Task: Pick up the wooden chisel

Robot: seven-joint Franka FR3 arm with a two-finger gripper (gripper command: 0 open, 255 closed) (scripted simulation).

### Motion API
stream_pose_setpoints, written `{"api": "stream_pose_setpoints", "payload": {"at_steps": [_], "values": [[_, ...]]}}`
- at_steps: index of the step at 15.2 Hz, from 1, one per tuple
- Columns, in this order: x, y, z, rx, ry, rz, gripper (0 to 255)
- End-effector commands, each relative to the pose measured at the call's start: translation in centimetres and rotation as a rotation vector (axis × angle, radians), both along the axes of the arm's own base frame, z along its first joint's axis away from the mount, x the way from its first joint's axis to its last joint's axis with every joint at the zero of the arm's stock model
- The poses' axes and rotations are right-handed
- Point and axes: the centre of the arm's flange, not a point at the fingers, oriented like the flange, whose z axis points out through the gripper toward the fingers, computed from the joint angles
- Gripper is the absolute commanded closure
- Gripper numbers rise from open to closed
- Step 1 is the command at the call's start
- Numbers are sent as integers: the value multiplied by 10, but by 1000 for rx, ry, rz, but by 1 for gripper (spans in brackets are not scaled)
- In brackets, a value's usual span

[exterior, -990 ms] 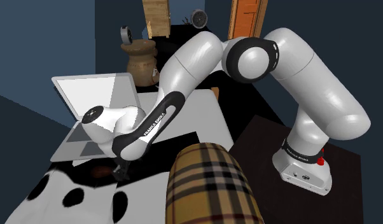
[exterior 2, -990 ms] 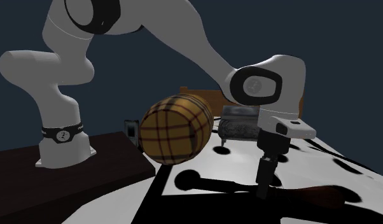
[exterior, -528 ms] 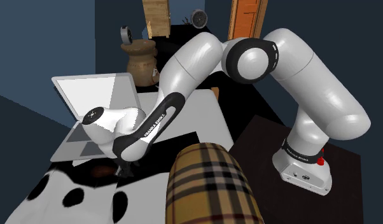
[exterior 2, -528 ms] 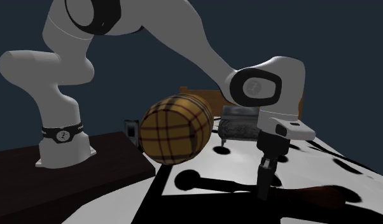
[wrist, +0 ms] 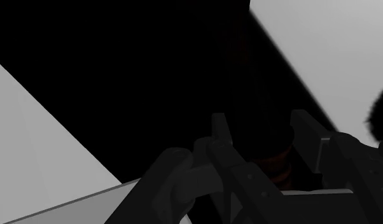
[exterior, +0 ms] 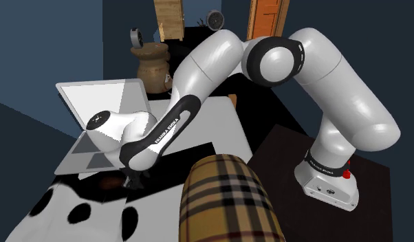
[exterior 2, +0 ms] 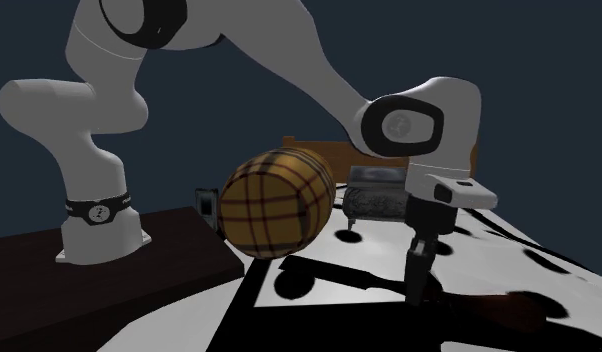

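Pincer (exterior 2: pixel 421 290) is low over the desk (exterior: pixel 44 205), its fingers (wrist: pixel 221 133) spread either side of the dark chisel (exterior 2: pixel 489 308). I cannot tell whether the pads touch it yet. The chisel is tilted, its blade end raised off the desk, and runs toward the shoulder view's left from under the pincer. My judgement: close squarely across the handle, keep the hand level, and confirm a firm pinch before lifting straight up, since the round handle may roll or slip. Shoulder view, left to right: open laptop (exterior: pixel 106 103), white black-spotted desk, jar (exterior: pixel 152 69) at the back, plaid roll (exterior: pixel 226 199), dark stand (exterior: pixel 281 158). Dark blue walls (exterior: pixel 34 41) behind.
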Motion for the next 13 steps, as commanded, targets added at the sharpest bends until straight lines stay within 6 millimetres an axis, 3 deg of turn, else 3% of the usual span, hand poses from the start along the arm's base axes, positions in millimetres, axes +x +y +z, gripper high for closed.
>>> {"api": "stream_pose_setpoints", "payload": {"at_steps": [1,11,13], "values": [[0,0,11,0,0,0,255],[0,0,63,0,0,0,255],[0,0,64,0,0,0,255]]}}
